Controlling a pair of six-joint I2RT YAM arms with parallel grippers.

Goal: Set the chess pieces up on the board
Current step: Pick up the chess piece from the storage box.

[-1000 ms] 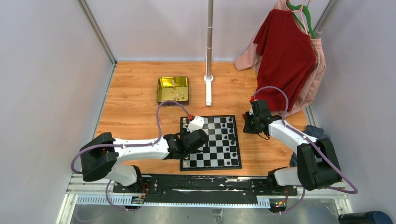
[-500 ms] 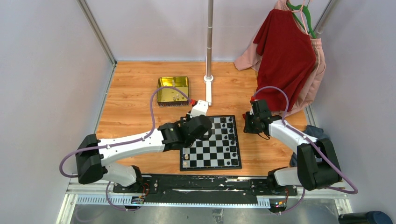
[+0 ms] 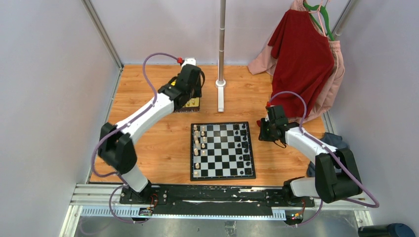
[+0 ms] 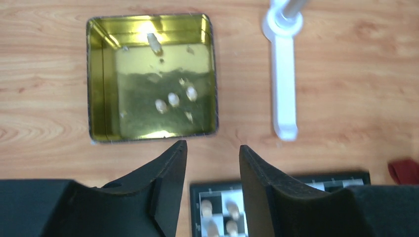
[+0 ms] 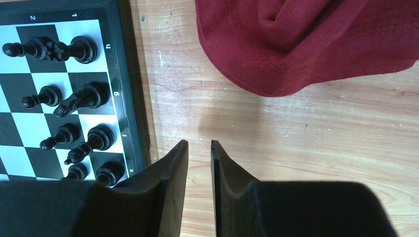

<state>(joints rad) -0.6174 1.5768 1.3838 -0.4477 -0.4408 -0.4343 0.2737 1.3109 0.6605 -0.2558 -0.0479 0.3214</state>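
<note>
Hovering over tin (image 4: 101,74), held left gripper (image 4: 212,148) jaws part-open, empty, likely to fetch cream pieces (image 4: 173,99). Held right gripper (image 5: 198,144) beside board (image 5: 127,89), jaws narrow, empty, unneeded.

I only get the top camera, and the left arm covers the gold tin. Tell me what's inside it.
Observer: The left wrist view shows four pale pieces in the tin: three bunched mid-floor, one by the far wall.
Operator: Report the left hand.
Observer: The left hand is open and empty, just short of the tin's near rim.
Operator: Now the right hand.
Observer: The right hand is slightly open and empty, over the wooden table beside the board.
</note>
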